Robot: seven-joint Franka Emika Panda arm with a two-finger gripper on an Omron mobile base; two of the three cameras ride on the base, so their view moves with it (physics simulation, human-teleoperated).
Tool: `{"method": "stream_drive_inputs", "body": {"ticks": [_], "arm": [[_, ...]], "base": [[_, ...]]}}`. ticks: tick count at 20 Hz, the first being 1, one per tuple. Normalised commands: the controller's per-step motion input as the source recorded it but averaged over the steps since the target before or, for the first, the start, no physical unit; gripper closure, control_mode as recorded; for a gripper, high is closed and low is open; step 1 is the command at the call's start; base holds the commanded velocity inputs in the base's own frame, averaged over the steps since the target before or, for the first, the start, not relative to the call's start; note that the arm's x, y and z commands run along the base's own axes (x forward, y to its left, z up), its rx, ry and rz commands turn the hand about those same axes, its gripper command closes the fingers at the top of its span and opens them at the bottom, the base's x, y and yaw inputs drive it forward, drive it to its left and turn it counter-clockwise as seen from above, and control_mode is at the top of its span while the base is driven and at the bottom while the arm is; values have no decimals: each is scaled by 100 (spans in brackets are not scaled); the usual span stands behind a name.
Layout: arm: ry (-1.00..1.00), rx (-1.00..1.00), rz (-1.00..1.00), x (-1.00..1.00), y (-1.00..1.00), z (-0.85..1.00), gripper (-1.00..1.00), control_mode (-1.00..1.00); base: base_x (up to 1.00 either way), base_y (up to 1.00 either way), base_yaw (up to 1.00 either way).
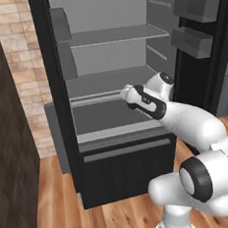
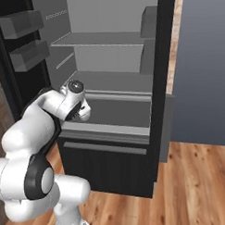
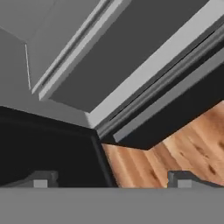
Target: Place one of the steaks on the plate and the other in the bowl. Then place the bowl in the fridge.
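Two tips (image 3: pixel 111 179) show at the bottom of the hand view, spread wide with nothing between them, so the gripper is fully open and empty.

Left to right in the left base view: brick wall (image 1: pixel 20 70), then the fridge (image 1: pixel 105 52) with its door open, grey shelves bare, door bins (image 1: pixel 191 24) on the right. The wrist sits at the front lip of the lowest shelf (image 1: pixel 106 114), above the bottom drawer (image 1: pixel 126 169).

No bowl, plate or steaks in any view. None of the visible shelves holds a bowl, so I can't tell where the task's things lie from the gripper.

My read: the hand is at the fridge with nothing to deliver, so the next move has to go away from the fridge, toward wherever the bowl is.

Room: the shelf lip and drawer front are right at the hand, and the door stands close to the arm's right. Open wood floor (image 2: pixel 196 175) behind and to the right of the base gives space to back out.
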Motion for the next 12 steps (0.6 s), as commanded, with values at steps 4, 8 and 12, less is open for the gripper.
{"method": "stream_drive_inputs", "body": {"ticks": [4,8,12], "arm": [[-23,-86,44,-7,-20,-19,-100,-100],[-3,-89,40,0,-18,-10,-100,-100],[22,-35,18,14,-16,18,-100,-100]], "base": [[0,0,0],[0,0,0],[0,0,0]]}}
